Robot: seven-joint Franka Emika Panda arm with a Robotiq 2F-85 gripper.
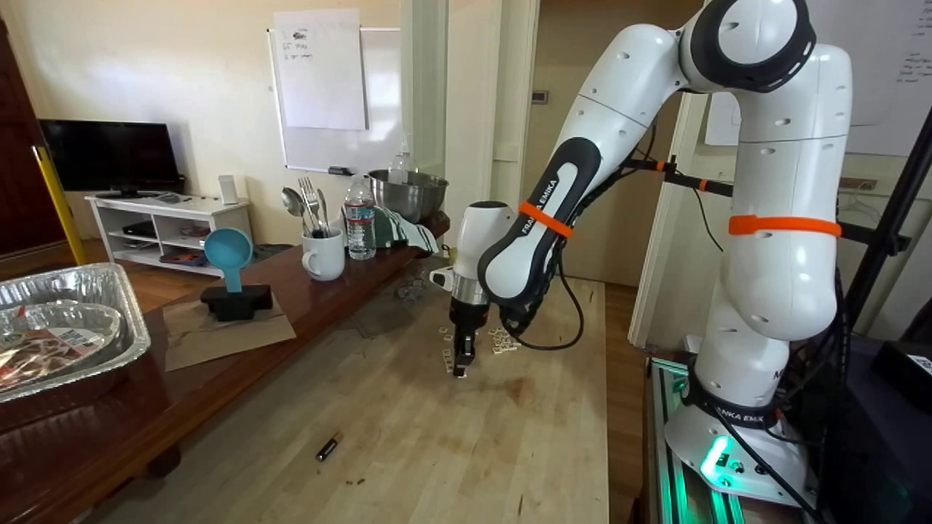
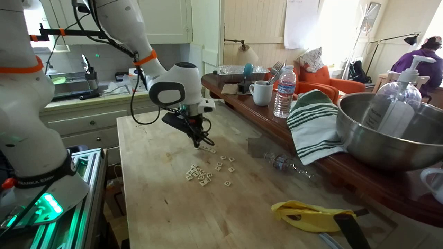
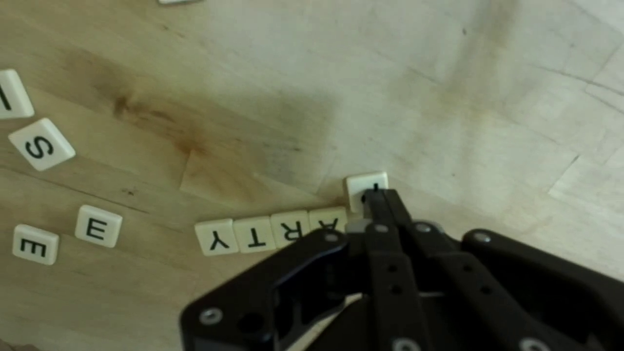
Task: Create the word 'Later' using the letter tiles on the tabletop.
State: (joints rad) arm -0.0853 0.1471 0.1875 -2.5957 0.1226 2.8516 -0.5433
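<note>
Seen in both exterior views: a white mug (image 1: 325, 258) holding forks (image 1: 308, 198), just beside an upright water bottle (image 1: 360, 218); nearby, a striped towel (image 2: 313, 126) and a steel mixing bowl (image 2: 367, 145) with a pump bottle (image 2: 387, 114) inside. In an exterior view, a battery (image 1: 328, 446) and a television (image 1: 113, 154) on a white TV cabinet (image 1: 186, 208). In an exterior view, an orange armchair (image 2: 346, 86) and a person in purple (image 2: 430, 72).

In the wrist view, you have bare counter (image 3: 487, 122) up and right of the hand (image 3: 382, 192); one tile (image 3: 358, 187) sits at its tip, a tile row (image 3: 279, 230) bars you leftward, loose tiles (image 3: 98, 225) beyond.
</note>
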